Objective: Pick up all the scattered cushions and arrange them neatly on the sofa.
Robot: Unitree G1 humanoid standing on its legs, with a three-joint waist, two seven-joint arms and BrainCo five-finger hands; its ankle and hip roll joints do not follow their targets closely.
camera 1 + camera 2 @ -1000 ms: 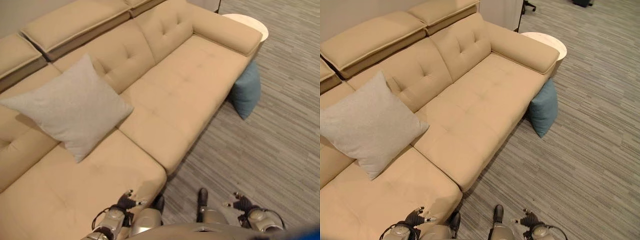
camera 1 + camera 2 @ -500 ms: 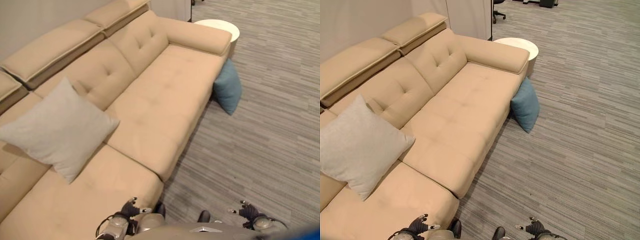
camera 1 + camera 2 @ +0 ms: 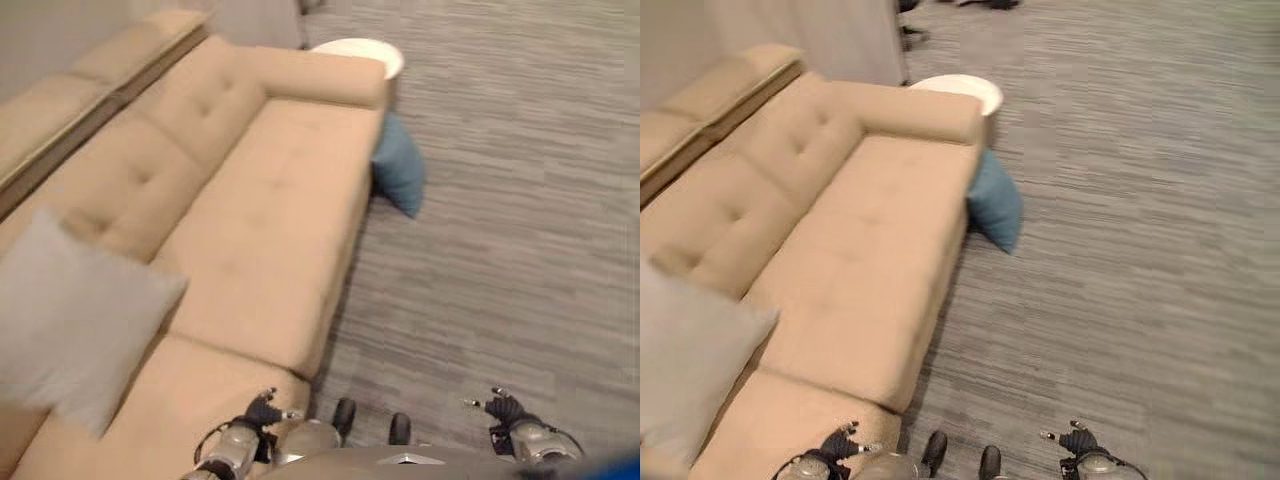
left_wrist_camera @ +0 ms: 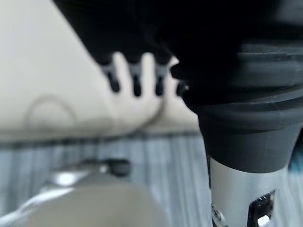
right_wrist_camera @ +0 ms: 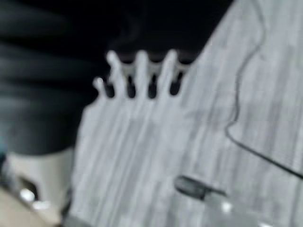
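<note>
A: Teal-blue square fabric cushion (image 3: 399, 177) down on the grey striped carpet floor (image 3: 500, 230) — leaning against the end of the long beige tufted sofa (image 3: 260, 220), just beside the small round white desk (image 3: 362, 53).

B: Pale grey square cushion (image 3: 70, 320) already up on the seat. Left hand (image 3: 262, 411) and right hand (image 3: 505, 409) low, relaxed, fingers loose — holding nothing.

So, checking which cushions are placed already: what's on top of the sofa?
One grey cushion leans against the sofa backrest. The blue cushion stands on the floor against its end.
</note>
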